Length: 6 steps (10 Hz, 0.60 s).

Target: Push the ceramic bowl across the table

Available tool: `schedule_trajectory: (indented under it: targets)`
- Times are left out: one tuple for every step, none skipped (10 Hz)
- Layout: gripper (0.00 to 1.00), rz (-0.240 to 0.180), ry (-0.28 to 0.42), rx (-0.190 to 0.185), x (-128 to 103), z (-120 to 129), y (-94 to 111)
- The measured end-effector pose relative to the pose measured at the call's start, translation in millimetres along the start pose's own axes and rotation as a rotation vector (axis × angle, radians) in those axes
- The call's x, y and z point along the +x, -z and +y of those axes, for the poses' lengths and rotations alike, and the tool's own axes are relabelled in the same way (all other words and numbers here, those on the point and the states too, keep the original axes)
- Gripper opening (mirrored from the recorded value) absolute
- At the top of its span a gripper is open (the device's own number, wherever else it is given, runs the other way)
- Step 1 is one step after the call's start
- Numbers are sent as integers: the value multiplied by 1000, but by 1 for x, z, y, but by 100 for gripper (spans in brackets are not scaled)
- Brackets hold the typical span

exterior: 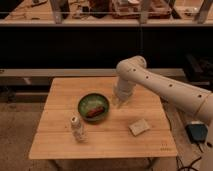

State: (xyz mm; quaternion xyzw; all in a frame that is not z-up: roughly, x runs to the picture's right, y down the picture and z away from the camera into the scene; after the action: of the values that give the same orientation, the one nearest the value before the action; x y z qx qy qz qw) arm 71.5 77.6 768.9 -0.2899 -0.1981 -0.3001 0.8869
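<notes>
The ceramic bowl (93,106), round and green with a darker rim, sits near the middle of the table (62,95) with a reddish-brown item (95,110) inside. The table is square, of light-wood planks. My white arm reaches in from the right, and the gripper (120,102) points down at the tabletop just to the right of the bowl, a small gap away from its rim.
A small bottle (76,129) stands upright at the front left of the bowl. A pale flat piece (139,126) lies at the front right. A dark shelf unit (100,45) stands behind the table. A blue object (196,132) lies on the floor at right.
</notes>
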Motion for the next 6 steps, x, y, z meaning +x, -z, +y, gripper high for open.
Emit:
schedule_trajectory:
  targets:
    - [37, -1, -5, 2, -1, 3, -6]
    - [37, -12, -23, 4, -5, 18, -27]
    - [37, -21, -32, 4, -9, 28, -39]
    - [37, -40, -39, -3, -14, 42, -56]
    - [39, -58, -42, -8, -17, 51, -70]
    - [43, -74, -46, -12, -20, 55, -80]
